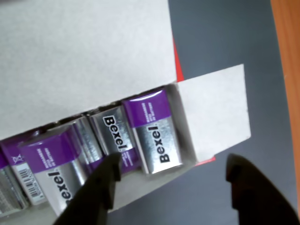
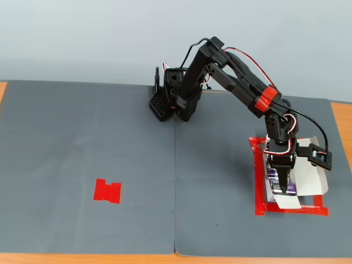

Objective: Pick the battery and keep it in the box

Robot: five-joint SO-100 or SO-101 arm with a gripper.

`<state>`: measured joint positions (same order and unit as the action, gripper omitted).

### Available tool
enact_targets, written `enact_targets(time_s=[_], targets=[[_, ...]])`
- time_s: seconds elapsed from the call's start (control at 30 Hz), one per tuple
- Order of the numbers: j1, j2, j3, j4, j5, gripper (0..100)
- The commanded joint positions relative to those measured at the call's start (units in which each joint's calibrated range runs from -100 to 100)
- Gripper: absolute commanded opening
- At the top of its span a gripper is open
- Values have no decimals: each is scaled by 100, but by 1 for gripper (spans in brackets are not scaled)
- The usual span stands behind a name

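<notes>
Arm reaching right, bent down; gripper (image 1: 171,176) wide open, empty, over Bexel battery (image 1: 154,131) in box (image 1: 215,112).

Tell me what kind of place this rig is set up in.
Probably a hobby or lab desk: a grey mat on a wooden tabletop, red tape markers, and a box of batteries under the open gripper.

Lighting: we see even, soft daylight in both views, with faint shadows. Wrist view: slightly soft focus; the dark hand (image 1: 171,176) is blurred in the foreground; the foil batteries (image 1: 152,131) show mild glare. Fixed view: sharp, undistorted; the grey counter (image 2: 110,143) is matte.
</notes>
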<state>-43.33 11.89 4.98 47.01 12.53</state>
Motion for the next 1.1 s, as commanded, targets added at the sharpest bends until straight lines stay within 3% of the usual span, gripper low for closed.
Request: enact_targets(time_s=[0.0,0.27,0.83,1.07], targets=[[25,-125,-33,-5,-21,23],[100,-270,-42,117,-15,2],[883,-2355,4,785,-21,2],[1398,-3847,1044,742,-21,2]])
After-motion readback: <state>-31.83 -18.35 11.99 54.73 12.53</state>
